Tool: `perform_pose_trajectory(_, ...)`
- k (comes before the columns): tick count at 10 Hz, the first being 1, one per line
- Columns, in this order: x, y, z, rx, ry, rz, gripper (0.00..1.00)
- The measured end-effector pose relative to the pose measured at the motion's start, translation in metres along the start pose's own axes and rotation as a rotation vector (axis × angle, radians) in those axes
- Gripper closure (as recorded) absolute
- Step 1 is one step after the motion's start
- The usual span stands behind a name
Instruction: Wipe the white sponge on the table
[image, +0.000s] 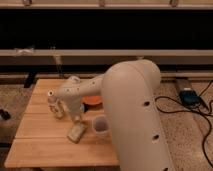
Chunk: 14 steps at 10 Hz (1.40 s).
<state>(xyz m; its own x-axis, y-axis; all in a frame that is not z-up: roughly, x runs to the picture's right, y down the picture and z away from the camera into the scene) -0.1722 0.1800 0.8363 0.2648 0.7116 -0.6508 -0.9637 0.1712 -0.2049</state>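
Observation:
The white sponge (76, 132) lies flat on the light wooden table (40, 150), near the middle of its front half. My gripper (78, 120) comes down from the white arm right onto the sponge's far end and touches it. The arm's large white body fills the right front of the view and hides the table's right side.
A white cup (100, 126) stands just right of the sponge. An upright white bottle (55, 106) stands to the left behind it. An orange dish (93, 102) sits behind the cup, partly hidden by the arm. Cables and a blue box (189, 96) lie on the floor at right.

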Motion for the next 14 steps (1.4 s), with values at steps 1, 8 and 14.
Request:
perform_pose_trajectory(1, 0.000, 0.014, -0.003, -0.010, -0.013, -0.029, 1.00)
perform_pose_trajectory(8, 0.031, 0.117, -0.004, -0.048, -0.027, -0.276, 1.00)
perform_pose_trajectory(14, 0.042, 0.061, 0.007, -0.018, 0.011, -0.187, 1.00)
